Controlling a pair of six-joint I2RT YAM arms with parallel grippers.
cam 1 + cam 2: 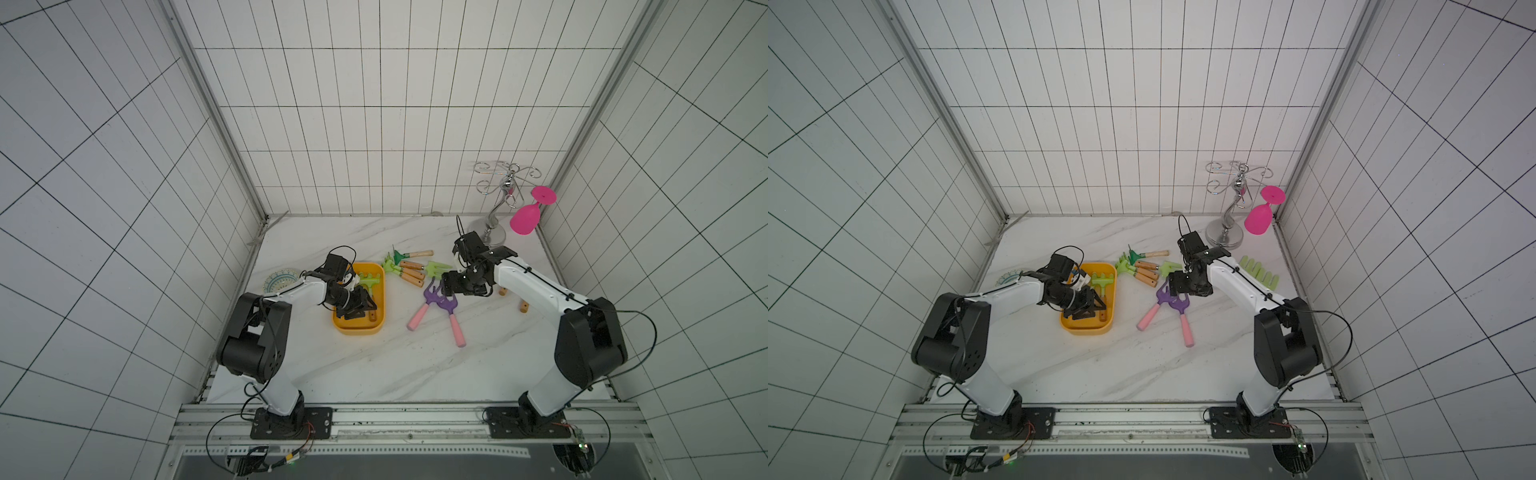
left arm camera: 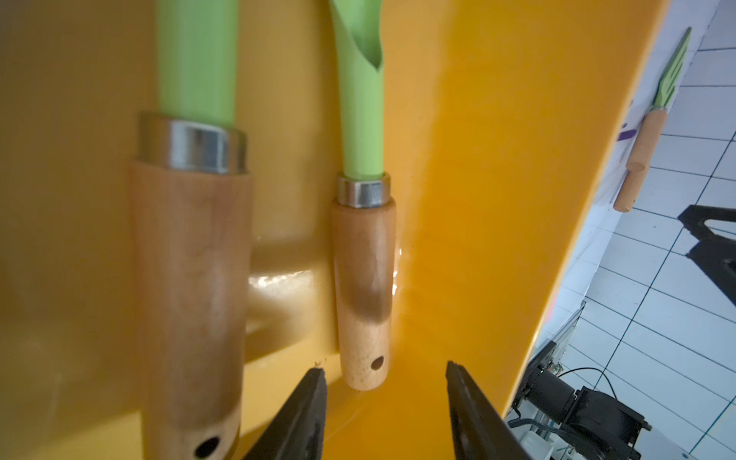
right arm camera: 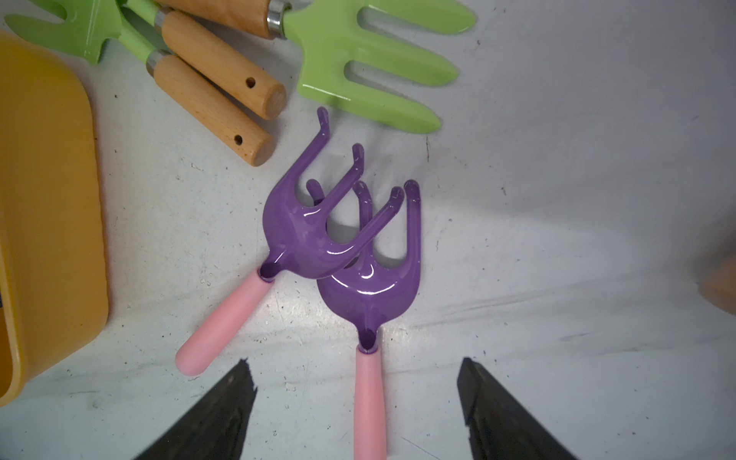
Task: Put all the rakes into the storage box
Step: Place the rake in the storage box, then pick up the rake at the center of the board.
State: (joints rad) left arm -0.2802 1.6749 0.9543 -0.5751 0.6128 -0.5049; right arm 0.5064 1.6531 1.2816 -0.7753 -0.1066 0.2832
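left gripper (image 2: pixel 384 368): standing part-open, gripping nothing, tips sitting just short of wooden handle (image 2: pixel 362 278) of green rake (image 2: pixel 360 119) lying inside storage box (image 1: pixel 359 330) | right gripper (image 3: pixel 354 362): gaping wide, hovering well above purple rakes (image 3: pixel 370 278), touching nothing | purple rake: lying at 3 o'clock of storage box in both top views

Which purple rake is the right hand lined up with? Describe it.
On the marble table, beside the yellow-orange storage box, two pink-handled purple rakes lie heads crossed. It is the rake farther from the box, its head under its twin's.
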